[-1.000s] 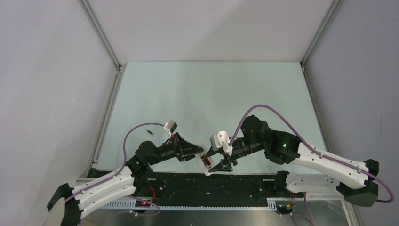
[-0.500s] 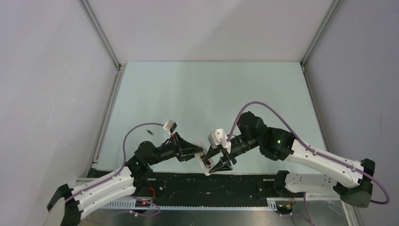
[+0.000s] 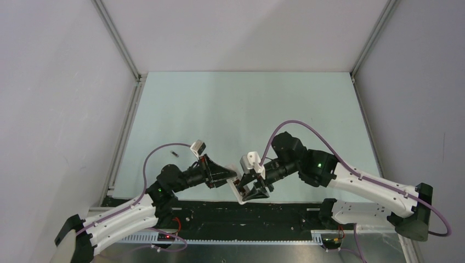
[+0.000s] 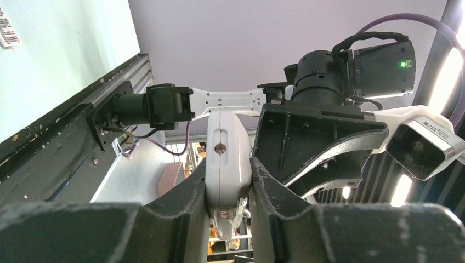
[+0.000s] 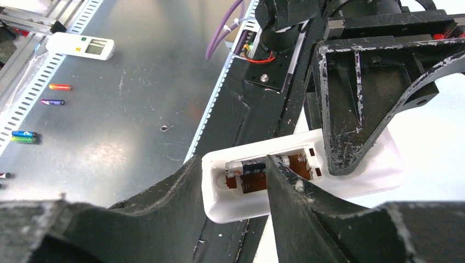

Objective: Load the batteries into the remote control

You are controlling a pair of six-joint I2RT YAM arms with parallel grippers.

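Pale green worktop point(image 3: 241, 109) fills the walled enclosure, and the work hangs over its near edge, at lower centre of the overhead view. The left end effector point(image 4: 227, 183) is clamped narrow on the remote control point(image 4: 227, 145), gripping its front and back. In the right wrist view the open compartment faces the camera with one battery point(image 5: 249, 164) lying in it; the bay beside it looks empty. The right end effector point(image 5: 230, 164) stands half apart, one finger over the battery, the other just outside the remote's end, gripping nothing that can be made out.

The likeliest trouble is the cell lying proud. If the finger lifts before the cell seats, the contact spring could flick it out and over the edge. Pressing hard could instead twist the remote in the left grip, since only its front and back are pinched. A second battery point(image 3: 174, 154) lies on the worktop at left, well apart. Reaching for it means letting go of this one.
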